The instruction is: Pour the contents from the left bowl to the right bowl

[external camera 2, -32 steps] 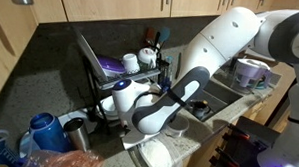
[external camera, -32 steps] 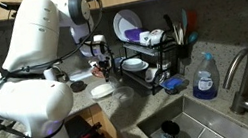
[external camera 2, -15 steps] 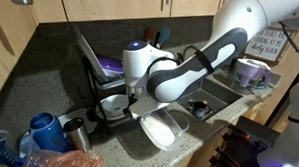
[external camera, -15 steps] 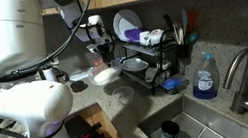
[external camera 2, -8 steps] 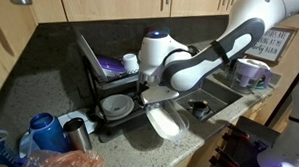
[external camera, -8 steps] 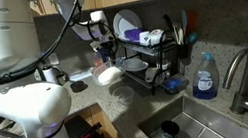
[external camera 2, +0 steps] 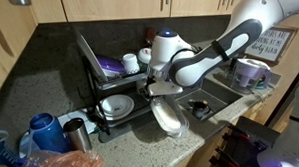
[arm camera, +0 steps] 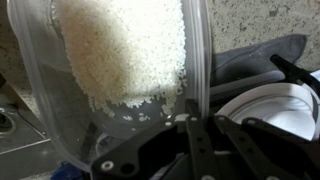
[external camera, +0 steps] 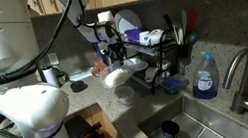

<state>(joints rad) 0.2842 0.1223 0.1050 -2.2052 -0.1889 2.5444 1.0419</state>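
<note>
Wrist view shows rice (arm camera: 125,50) inside the tilted bowl (arm camera: 45,115) clamped by the pincer (arm camera: 195,122).

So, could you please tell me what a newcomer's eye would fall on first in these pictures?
The tilted clear bowl fills the wrist view, white grains heaped inside, its rim pinched by the hand. In both exterior views the big white arm holds it over the counter beside the dish rack, and a blue soap bottle stands by the sink.
</note>
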